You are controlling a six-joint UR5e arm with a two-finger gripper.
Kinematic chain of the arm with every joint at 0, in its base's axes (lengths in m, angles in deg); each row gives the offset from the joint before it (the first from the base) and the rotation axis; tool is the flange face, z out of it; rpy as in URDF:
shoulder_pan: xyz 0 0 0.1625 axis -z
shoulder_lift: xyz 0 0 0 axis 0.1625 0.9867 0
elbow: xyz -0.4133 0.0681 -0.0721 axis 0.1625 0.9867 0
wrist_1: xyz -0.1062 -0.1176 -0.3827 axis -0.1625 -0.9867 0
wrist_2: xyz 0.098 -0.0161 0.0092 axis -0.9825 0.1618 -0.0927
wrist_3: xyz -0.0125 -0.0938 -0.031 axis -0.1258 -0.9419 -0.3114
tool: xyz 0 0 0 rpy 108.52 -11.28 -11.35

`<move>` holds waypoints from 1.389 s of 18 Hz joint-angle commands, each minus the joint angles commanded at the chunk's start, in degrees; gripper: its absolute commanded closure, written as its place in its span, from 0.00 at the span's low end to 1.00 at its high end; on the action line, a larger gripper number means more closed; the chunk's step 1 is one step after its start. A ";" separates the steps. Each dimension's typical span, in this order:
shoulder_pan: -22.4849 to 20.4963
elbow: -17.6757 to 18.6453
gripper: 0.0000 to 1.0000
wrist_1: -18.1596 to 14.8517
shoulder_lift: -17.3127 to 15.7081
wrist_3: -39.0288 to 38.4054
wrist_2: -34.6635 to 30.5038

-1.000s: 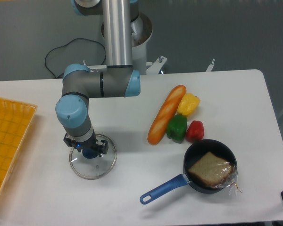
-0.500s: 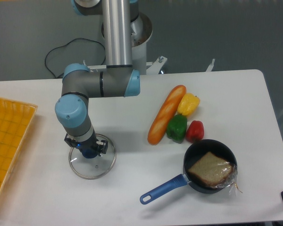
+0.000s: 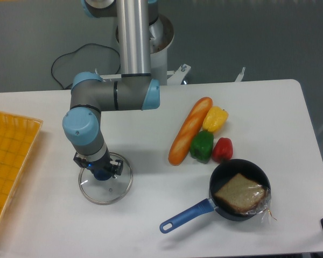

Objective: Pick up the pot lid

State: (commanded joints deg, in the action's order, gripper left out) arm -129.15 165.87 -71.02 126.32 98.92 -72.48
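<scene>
Clear glass with a thin rim: that is the pot lid [image 3: 110, 193], lying left of centre in the lower half of the frame. My gripper [image 3: 101, 169] is down over it, fingers apart to either side of the blue knob [image 3: 102, 175]; whether they press on it I cannot tell. Left of the rim, a gap separates it from the yellow basket [image 3: 11, 185] at the frame's edge. Rightward, the long bread [image 3: 190, 131] stands well apart, as does the pan's blue handle [image 3: 187, 215] at lower centre.
</scene>
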 joint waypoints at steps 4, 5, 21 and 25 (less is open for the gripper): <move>0.00 -0.09 0.48 -1.49 -1.06 0.44 -0.09; -0.17 -0.17 0.48 -1.93 -1.58 0.53 -0.09; -6.23 -4.39 0.48 -15.81 -8.79 10.19 0.53; -10.27 -5.79 0.49 -19.94 -10.99 18.08 2.10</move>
State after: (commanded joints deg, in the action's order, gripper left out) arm -139.42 160.08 -90.95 115.34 117.00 -70.37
